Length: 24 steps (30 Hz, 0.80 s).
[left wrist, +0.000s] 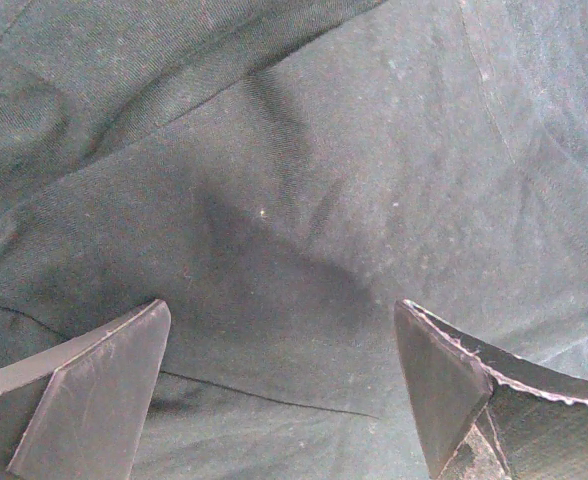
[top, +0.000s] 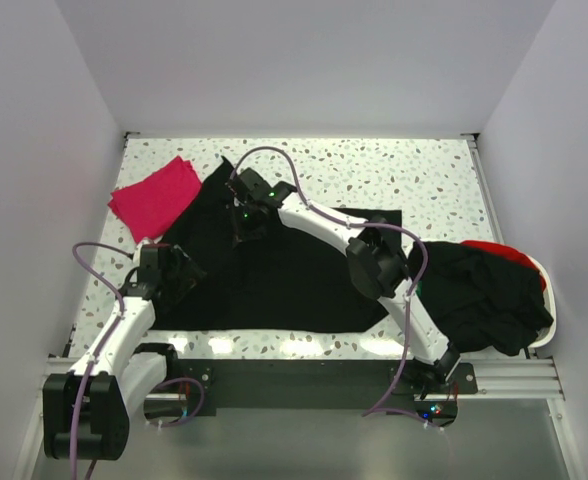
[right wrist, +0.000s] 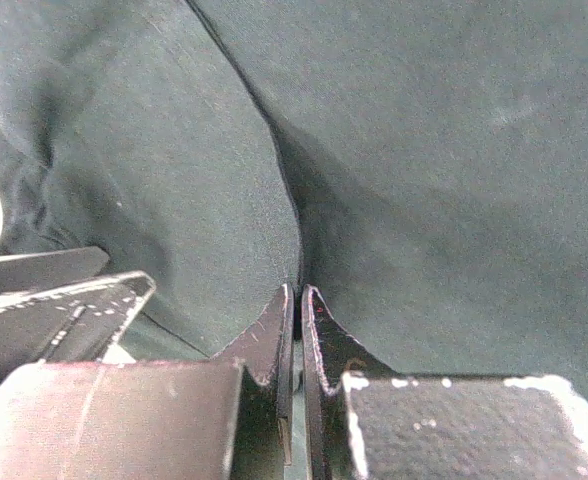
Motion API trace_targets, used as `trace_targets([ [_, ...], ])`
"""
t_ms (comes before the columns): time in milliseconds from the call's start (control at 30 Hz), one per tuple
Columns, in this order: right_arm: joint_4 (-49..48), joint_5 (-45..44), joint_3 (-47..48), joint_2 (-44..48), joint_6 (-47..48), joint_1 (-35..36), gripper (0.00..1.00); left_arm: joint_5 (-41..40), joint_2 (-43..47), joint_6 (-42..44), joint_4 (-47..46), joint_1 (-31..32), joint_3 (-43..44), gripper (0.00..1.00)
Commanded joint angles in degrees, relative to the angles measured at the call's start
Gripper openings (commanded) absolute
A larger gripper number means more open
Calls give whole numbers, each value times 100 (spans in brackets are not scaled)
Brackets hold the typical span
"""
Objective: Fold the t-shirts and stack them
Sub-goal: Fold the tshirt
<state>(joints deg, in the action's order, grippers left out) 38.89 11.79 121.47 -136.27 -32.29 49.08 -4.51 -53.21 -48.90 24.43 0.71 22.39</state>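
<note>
Cloth first: the large black t-shirt [top: 284, 285] lies spread over the middle of the speckled table [top: 404, 180]. It is not quite flat, and its far left part is drawn up in a ridge. The right gripper [right wrist: 298, 315] is at that ridge. Its jaws are pressed together on a thin fold of the black cloth, and in its wrist view a seam runs straight into the pinch. The left gripper [left wrist: 284, 390] hangs just above the near left edge of the same shirt, its jaws spread as wide as they go. Nothing is between them, only dark cloth underneath.

I judge that the step in hand is to spread this shirt out flat. To do it well, the left gripper should come down and take the near edge on the same line as the right one's pinch, so that the two grips draw the cloth out evenly. Then both should lift only a little and travel together. If one pulls alone, the whole shirt may drag. The right pinch looks small and could slip under a quick pull.

Farther out, the folded magenta t-shirt [top: 154, 200] lies at the far left, close against the black one. At the right edge a heap of black and red shirts [top: 479, 290] sits in a white tub [top: 547, 300].
</note>
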Motion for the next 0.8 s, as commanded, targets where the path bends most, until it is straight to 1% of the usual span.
trace_targets([
  [0, 311, -282, 78, 66, 57, -4, 2, -252, -102, -23, 247, -71, 11, 100],
  [67, 478, -388, 201, 30, 48, -21, 7, -287, -93, -23, 264, -71, 28, 100],
  [100, 522, -493, 228, 21, 65, -30, 11, -296, -93, -14, 273, -71, 37, 100],
  [133, 601, -555, 254, 39, 83, -39, 14, -322, -84, -5, 282, -71, 81, 100],
  [200, 707, -721, 324, 143, 179, -91, 22, -410, -41, 65, 326, -71, 168, 100],
  [233, 829, -783, 351, 214, 214, -126, 32, -445, -32, 91, 343, -62, 308, 100],
  [300, 918, -932, 334, 494, 337, -258, 38, -524, 30, 214, 317, -71, 476, 100],
  [333, 1005, -968, 299, 618, 381, -302, 43, -550, 30, 250, 309, -71, 659, 100],
  [400, 1059, -1047, -43, 925, 530, -486, 46, -568, -5, 346, 308, -71, 845, 100],
  [433, 1076, -1134, -236, 1309, 583, -522, 47, -551, -31, 364, 317, -71, 1011, 100],
  [467, 1059, -1161, -742, 1548, 636, -609, 49, -516, -40, 373, 317, -71, 1074, 100],
  [533, 1033, -1275, -1360, 1988, 733, -689, 51, -463, -32, 321, 265, 43, 1153, 100],
  [567, 1024, -1354, -2024, 2486, 751, -768, 52, -445, -40, 277, 221, 122, 1136, 100],
  [633, 997, -1442, -2730, 2972, 725, -856, 52, -489, -93, 49, 72, 525, 1092, 100],
  [667, 989, -1486, -3413, 3392, 707, -952, 53, -550, -145, -48, -59, 701, 1066, 100],
  [700, 980, -1522, -3733, 3640, 637, -1005, 53, -542, -294, -240, -122, 1007, 1039, 100],
  [733, 997, -1548, -4040, 3851, 602, -1084, 53, -490, -400, -338, -192, 1114, 943, 100],
  [767, 1006, -1601, -4592, 4053, 567, -1120, 54, -419, -514, -426, -358, 1194, 890, 100],
])
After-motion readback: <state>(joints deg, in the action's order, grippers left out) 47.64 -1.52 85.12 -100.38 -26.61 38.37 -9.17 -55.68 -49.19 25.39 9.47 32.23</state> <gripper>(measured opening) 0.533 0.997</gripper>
